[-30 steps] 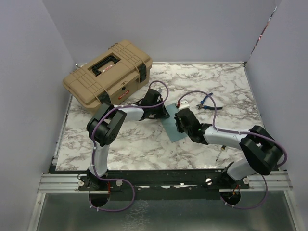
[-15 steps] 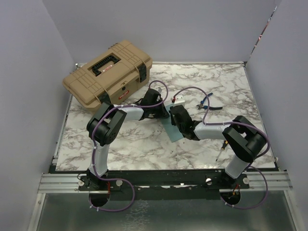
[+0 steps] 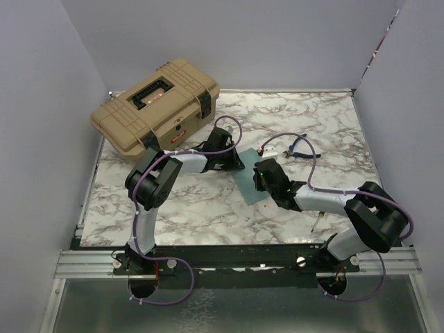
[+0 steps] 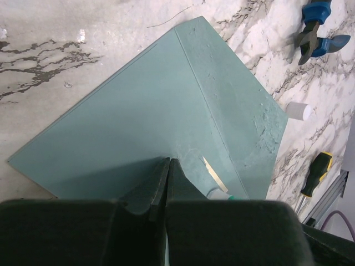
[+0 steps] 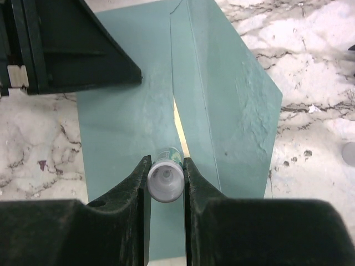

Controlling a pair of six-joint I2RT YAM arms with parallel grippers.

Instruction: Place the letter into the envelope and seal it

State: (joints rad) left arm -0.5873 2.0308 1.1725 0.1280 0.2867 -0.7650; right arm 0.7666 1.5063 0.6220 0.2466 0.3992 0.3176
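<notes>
While the flat teal paper envelope (image 3: 248, 186) is being pinned mid-frame by the tightly closed left gripper (image 4: 168, 163), a small white plastic tube (image 5: 165, 182), clamped in the right gripper (image 5: 165, 166), is being drawn back along its flap (image 5: 233, 94); the cream creased letter (image 5: 178, 124) is being glimpsed inside, suggesting sealing.

envelope (image 4: 138, 122): plain teal, with paler mottling along the flap
letter (image 5: 179, 130): cream sliver
table (image 3: 326, 118): white marble with grey-brown veins
toolbox (image 3: 156, 104): tan, with black latches and handle
pliers (image 4: 316, 33): blue grips
screwdriver (image 4: 315, 173): yellow and black
tube (image 5: 165, 183): white cap
cables (image 4: 339, 220): purple
walls (image 3: 229, 41): pale lilac-grey
</notes>
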